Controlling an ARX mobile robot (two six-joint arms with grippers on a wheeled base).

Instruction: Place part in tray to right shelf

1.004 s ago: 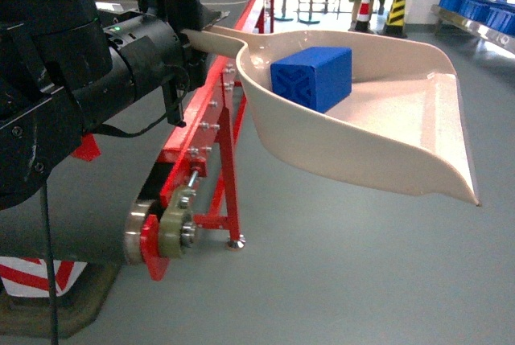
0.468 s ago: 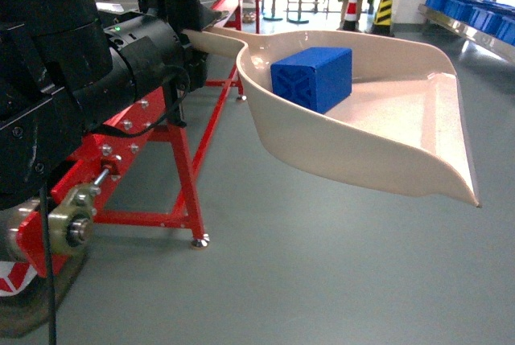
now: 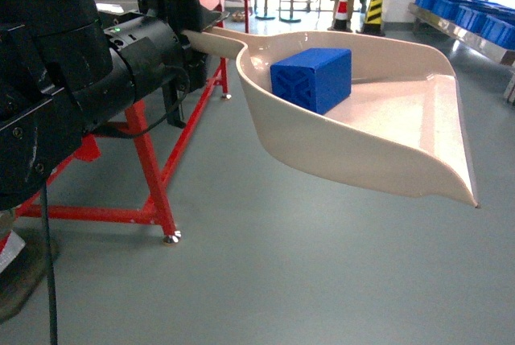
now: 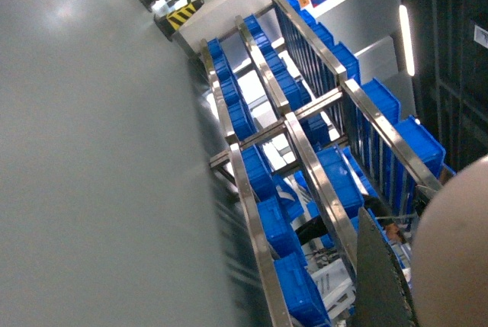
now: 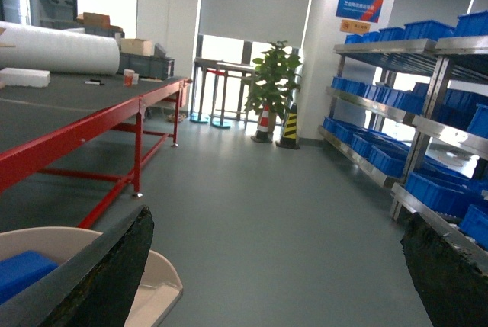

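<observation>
The step in hand is judged to be the carrying of the scoop (image 3: 378, 132) to the shelf (image 5: 412, 125) on the right, which is seen well apart in the right wrist view, with rows of blue bins (image 5: 366, 152) on its levels. To do this well, the scoop should be kept level, or tipped a little toward its handle (image 3: 211, 39), because the wide lip in front is open and the blue block (image 3: 311, 78) could slide out there. The turning should be made slowly, and the lip should be lowered only when it is over the shelf.

The left gripper (image 3: 189, 27) is closed on the handle of the scoop; its fingers are clenched around the near end, and the whole scoop extends outward from them, over the grey floor (image 3: 265, 273). The block rests inside the scoop, near the back wall, beyond the fingers and touching the bottom.

The right gripper (image 5: 274, 266) is holding nothing. Its two dark fingers (image 5: 107, 274) stand wide apart. Just beside the left one, the scoop and a corner of the block are seen.
</observation>
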